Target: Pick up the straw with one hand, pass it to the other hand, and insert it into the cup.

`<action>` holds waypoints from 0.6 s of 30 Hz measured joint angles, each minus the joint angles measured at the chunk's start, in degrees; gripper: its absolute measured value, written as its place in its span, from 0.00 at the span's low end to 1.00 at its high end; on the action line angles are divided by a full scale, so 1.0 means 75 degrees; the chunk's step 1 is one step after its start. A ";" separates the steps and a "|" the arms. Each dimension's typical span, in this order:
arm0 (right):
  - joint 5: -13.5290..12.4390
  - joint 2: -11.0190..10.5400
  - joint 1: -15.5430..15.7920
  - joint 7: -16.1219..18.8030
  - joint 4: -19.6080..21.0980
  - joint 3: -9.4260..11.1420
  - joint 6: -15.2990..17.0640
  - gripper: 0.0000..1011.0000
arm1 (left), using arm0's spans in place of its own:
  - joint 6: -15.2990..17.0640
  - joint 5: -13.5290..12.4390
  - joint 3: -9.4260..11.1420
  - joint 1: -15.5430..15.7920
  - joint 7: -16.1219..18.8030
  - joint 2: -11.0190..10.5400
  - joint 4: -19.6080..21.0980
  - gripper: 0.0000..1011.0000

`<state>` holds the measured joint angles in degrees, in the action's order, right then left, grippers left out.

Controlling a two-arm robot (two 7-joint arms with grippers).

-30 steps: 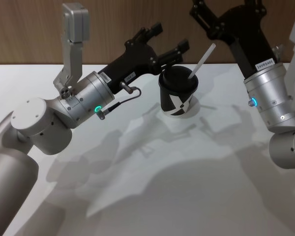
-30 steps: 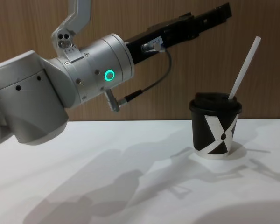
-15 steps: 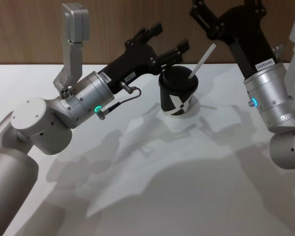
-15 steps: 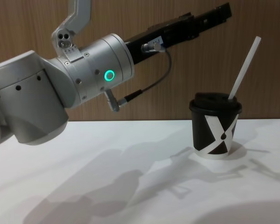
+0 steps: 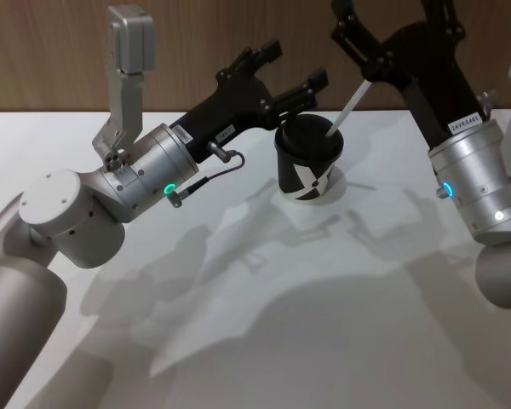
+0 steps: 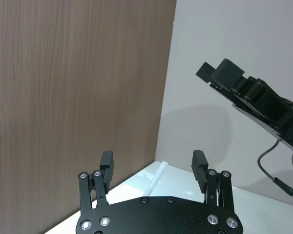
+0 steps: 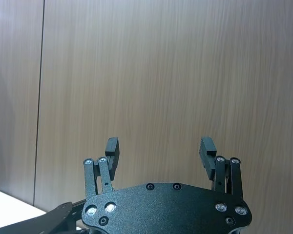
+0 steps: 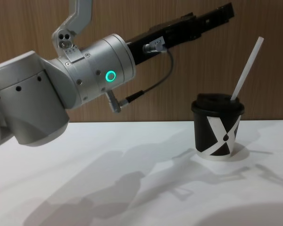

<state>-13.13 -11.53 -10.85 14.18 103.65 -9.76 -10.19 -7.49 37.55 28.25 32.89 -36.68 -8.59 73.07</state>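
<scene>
The cup [image 5: 307, 165] stands upright on the white table [image 5: 264, 324], at the far side, a bit right of the middle. It's black w/ a black round lid and a big white X on its side. The straw [image 5: 349, 106] is in the cup. Its low end goes down thru the lid, and the rest sticks up and leans to the right. From the chest view the straw [image 8: 246, 69] pokes out well above the lid of the cup [image 8: 217, 129]. Nothing holds the straw.

The left gripper [image 5: 289, 71] is up in the air, just left of the cup and a bit above it. Its fingers are spread apart w/ nothing between them. In the left wrist view the gripper [image 6: 153, 168] is wide open too, and the straw's tip [image 6: 155, 181] shows past it.

The right gripper [image 5: 383, 17] is high up on the far right, above the straw's top and near it. In the right wrist view its fingers [image 7: 160, 151] are apart and hold nothing, w/ the brown wood wall [image 7: 185, 73] behind them.
</scene>
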 joint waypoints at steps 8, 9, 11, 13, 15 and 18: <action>-0.0078 -0.0078 0.0200 -0.0020 0.0229 -0.0012 0.0201 0.99 | 0.0000 0.0000 0.0000 0.0000 0.0000 0.0000 0.0000 0.99; -0.0086 -0.0088 0.0229 -0.0022 0.0255 -0.0015 0.0219 0.99 | 0.0000 0.0000 0.0000 0.0000 0.0000 0.0000 0.0000 0.99; -0.0108 -0.0111 0.0297 -0.0029 0.0317 -0.0023 0.0277 0.99 | 0.0000 0.0000 0.0000 0.0000 0.0000 0.0000 0.0000 0.99; -0.0118 -0.0129 0.0350 -0.0034 0.0366 -0.0029 0.0313 0.99 | 0.0000 0.0000 0.0000 0.0000 0.0000 0.0000 0.0000 0.99; -0.0143 -0.0156 0.0422 -0.0040 0.0428 -0.0036 0.0369 0.99 | 0.0000 0.0000 0.0000 0.0000 0.0000 0.0000 0.0000 0.99; -0.0161 -0.0188 0.0501 -0.0045 0.0507 -0.0048 0.0427 0.99 | 0.0000 0.0000 0.0000 0.0000 0.0000 0.0000 0.0000 0.99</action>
<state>-14.33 -12.94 -7.09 13.84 107.45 -10.12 -6.99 -7.48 37.55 28.25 32.89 -36.68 -8.59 73.07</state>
